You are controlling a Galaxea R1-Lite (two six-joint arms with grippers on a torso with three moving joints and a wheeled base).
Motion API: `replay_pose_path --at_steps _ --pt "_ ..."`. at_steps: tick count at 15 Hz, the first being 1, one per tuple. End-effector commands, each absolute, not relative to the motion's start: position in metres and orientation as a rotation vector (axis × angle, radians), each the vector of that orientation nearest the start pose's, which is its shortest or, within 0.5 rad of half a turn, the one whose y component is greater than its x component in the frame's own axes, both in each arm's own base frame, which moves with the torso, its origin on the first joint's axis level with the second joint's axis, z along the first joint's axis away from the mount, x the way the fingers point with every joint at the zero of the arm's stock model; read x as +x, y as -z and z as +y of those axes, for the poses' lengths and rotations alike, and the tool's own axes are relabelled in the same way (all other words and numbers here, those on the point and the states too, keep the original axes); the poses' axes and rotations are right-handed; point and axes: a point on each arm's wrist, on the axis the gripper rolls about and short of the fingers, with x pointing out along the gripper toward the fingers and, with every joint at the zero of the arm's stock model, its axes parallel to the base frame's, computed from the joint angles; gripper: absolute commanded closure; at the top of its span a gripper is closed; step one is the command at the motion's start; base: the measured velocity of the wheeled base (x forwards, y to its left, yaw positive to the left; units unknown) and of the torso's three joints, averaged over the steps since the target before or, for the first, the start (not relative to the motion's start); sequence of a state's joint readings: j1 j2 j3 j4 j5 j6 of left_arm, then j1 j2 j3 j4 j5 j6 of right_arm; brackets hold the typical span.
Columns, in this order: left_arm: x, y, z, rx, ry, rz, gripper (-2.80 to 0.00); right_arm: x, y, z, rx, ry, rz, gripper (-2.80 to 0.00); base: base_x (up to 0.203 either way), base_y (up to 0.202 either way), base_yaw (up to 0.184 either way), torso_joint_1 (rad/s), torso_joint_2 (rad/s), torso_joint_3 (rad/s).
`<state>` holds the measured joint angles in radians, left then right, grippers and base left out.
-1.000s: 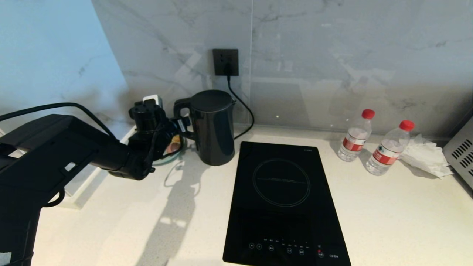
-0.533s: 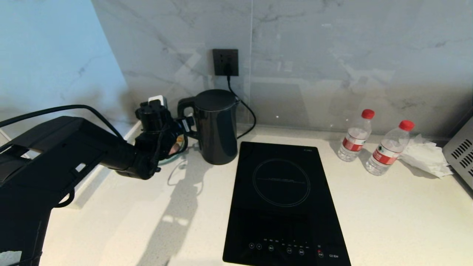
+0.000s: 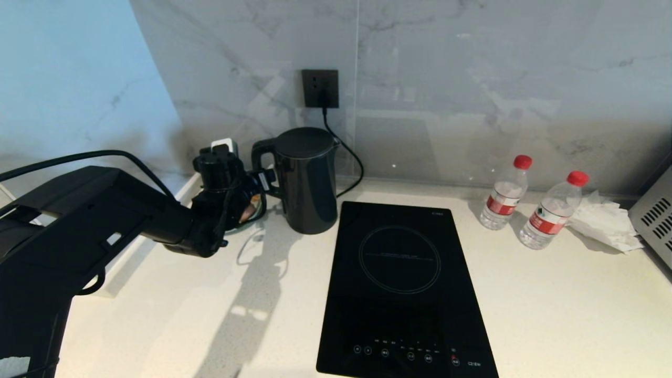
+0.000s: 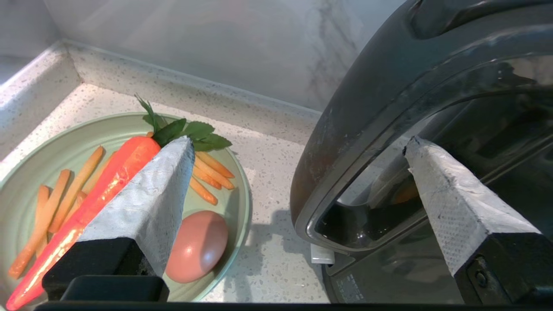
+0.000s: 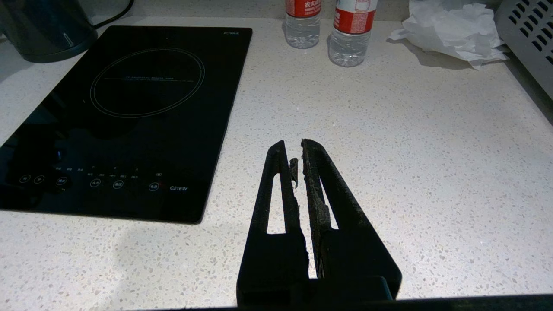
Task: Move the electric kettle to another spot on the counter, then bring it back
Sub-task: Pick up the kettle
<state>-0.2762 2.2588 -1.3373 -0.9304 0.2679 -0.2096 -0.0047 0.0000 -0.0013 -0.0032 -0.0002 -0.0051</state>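
The tall glossy black electric kettle [image 3: 306, 180] stands upright at the far left of the off-white speckled stone counter [image 3: 551, 294], just left of the black glass hob [image 3: 404, 283]. The left gripper [image 4: 298, 151] straddles its loop handle [image 3: 261, 152], fingers spread wide. The right gripper [image 5: 299, 151] hovers closed, empty.

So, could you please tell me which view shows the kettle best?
The head view: the whole kettle stands on the counter, handle towards the open left tool. The left wrist view shows only its handle close up; the right wrist view only its lower corner.
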Motion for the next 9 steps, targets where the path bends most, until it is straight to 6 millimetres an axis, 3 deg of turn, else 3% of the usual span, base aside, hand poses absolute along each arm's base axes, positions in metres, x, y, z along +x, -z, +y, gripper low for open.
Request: replay_pose_path --at_steps 1,5,9 --pt "0.449 -0.135 -0.120 -0.211 0.003 -0.015 -2.80 -0.023 -0.076 0.000 -0.005 0.005 -0.006 0.00 0.000 0.000 0.000 0.000 0.00 0.000" --pt "0.463 -0.126 -0.122 -0.162 -0.062 -0.033 -2.80 -0.023 -0.076 0.000 -0.005 0.005 -0.005 0.00 0.000 0.000 0.000 0.000 0.00 0.000" --pt "0.469 -0.141 -0.117 -0.173 -0.072 -0.086 -2.80 -0.023 -0.076 0.000 -0.005 0.005 -0.005 0.00 0.000 0.000 0.000 0.000 0.00 0.000"
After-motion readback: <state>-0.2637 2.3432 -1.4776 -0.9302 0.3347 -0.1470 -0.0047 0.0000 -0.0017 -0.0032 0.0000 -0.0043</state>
